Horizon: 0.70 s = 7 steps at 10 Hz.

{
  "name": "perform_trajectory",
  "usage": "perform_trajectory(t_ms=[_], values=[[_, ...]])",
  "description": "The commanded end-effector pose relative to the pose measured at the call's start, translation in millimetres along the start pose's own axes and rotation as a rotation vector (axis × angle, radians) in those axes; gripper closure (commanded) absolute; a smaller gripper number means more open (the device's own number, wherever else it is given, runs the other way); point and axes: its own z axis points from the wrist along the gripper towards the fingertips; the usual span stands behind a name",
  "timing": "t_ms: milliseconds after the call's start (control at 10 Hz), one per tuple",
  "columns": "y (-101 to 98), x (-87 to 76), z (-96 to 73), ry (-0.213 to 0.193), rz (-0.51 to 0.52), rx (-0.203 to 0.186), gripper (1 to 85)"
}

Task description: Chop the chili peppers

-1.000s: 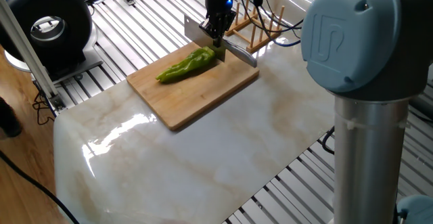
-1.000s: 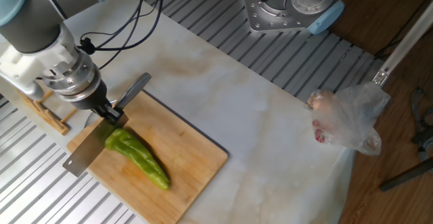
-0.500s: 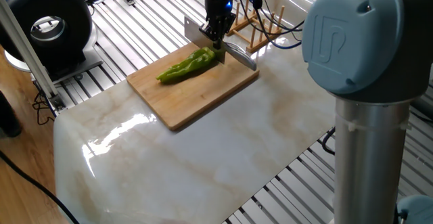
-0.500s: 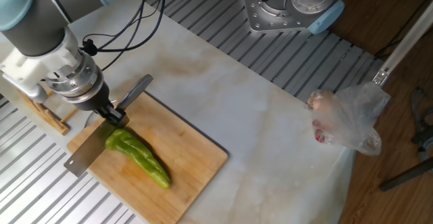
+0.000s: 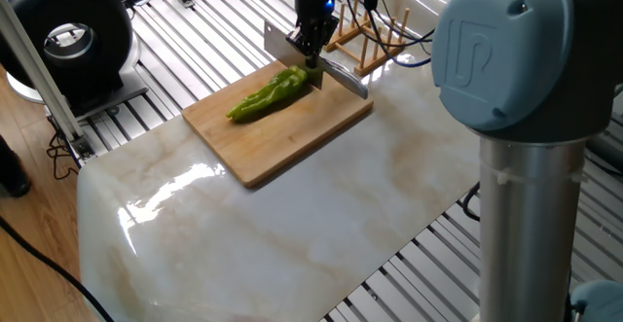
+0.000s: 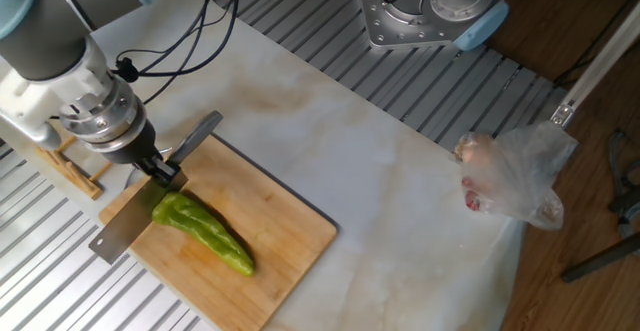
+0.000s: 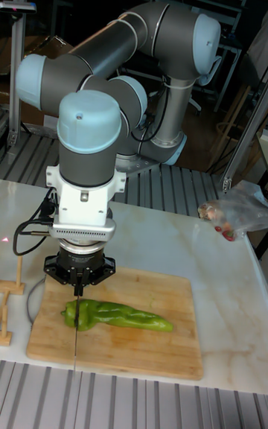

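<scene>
tool gripping knife, blade resting across stem end of pepper. pepper lying whole on cutting board, near board's back edge. board sitting on marble tabletop.

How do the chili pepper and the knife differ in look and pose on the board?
The chili pepper is wrinkled, light green and tapered; the knife is a flat grey blade with a dark handle. The pepper lies lengthwise on the cutting board, free; the knife crosses the pepper's stem end, held by the pincer. Both sit over the board.
</scene>
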Motion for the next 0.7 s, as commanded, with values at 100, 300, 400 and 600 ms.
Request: perform_trajectory(t_ms=[100, 300, 400, 600], values=[[11.2, -21.4, 10.0, -0.022, 0.027, 0.008, 84.3], [8.3, -24.6, 2.1, -0.011, 0.016, 0.005, 84.3], [7.2, -25.1, -4.1, -0.002, 0.011, 0.003, 84.3], [6.7, -28.1, -8.2, -0.007, 0.006, -0.003, 84.3]])
